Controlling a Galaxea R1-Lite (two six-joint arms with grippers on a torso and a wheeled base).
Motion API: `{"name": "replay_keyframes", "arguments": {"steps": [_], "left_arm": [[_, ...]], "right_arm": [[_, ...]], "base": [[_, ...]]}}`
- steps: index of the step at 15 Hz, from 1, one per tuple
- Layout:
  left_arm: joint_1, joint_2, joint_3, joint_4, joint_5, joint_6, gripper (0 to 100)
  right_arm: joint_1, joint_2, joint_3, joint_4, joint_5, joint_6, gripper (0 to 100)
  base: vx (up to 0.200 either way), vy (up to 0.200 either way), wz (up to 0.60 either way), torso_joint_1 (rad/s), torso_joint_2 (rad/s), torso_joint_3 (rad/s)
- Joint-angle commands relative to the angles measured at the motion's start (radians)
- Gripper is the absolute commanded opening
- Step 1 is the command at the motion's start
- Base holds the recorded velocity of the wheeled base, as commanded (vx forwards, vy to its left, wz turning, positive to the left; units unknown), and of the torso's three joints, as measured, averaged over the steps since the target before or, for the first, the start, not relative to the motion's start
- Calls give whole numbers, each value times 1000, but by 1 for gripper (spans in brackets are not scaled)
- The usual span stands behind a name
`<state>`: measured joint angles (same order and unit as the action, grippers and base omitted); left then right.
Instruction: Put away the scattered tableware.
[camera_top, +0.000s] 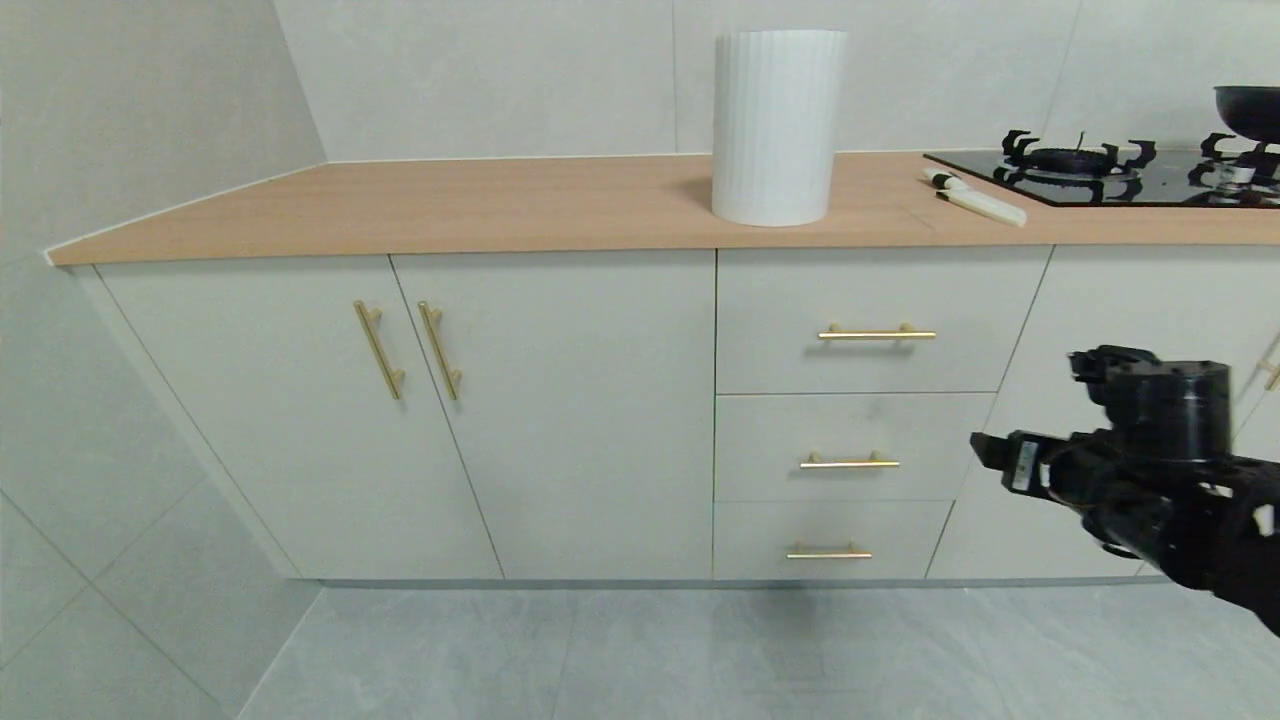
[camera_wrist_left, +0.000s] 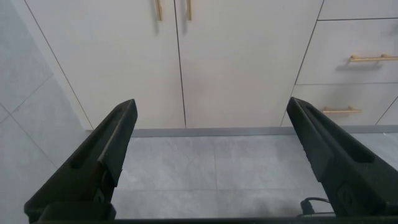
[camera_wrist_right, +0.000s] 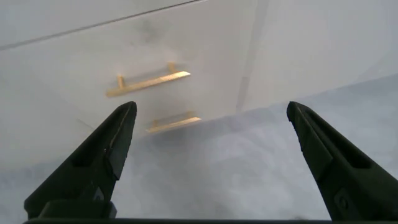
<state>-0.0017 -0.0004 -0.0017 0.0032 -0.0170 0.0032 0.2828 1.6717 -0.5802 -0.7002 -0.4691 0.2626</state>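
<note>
A long white utensil (camera_top: 975, 200) lies on the wooden countertop (camera_top: 450, 205) beside the black gas hob (camera_top: 1110, 175). A tall white ribbed container (camera_top: 775, 125) stands upright on the counter to its left. My right gripper (camera_top: 1020, 415) hangs open and empty below counter level, just right of the drawer stack; in its wrist view the right gripper (camera_wrist_right: 210, 111) faces two gold drawer handles (camera_wrist_right: 148, 83). My left gripper (camera_wrist_left: 211, 109) is open with nothing between its fingers, low above the floor in front of the cabinet doors.
Three drawers with gold handles (camera_top: 849, 462) sit under the counter's middle. Two cabinet doors with vertical handles (camera_top: 410, 350) are to their left. A dark pot (camera_top: 1250, 105) stands on the hob. Grey tiled floor (camera_top: 640, 650) lies in front, with a wall at the left.
</note>
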Motion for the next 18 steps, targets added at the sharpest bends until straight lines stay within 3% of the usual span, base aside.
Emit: {"name": "replay_keyframes", "arguments": {"steps": [1,4,6,7,9,12,18], "left_arm": [[0,0,0,0,0,0,100],[0,0,0,0,0,0,100],[0,0,0,0,0,0,100],[0,0,0,0,0,0,100],[0,0,0,0,0,0,100],[0,0,0,0,0,0,100],[0,0,0,0,0,0,100]], "right_arm": [[12,-372,214,7,-34,-77,100],[-94,-774,352,80,-36,-247,100],[-206,-1023,339,248,-29,-292,100],[-223,-1087,333,300,-28,-301,100],[-244,-1368,280,553,-26,-347,100],[-246,-1549,230,725,-25,-356,100],[-280,-1672,261,775,78,-362,100]], "base": [[0,0,0,0,0,0],[0,0,0,0,0,0],[0,0,0,0,0,0],[0,0,0,0,0,0],[0,0,0,0,0,0],[0,0,0,0,0,0],[0,0,0,0,0,0]]}}
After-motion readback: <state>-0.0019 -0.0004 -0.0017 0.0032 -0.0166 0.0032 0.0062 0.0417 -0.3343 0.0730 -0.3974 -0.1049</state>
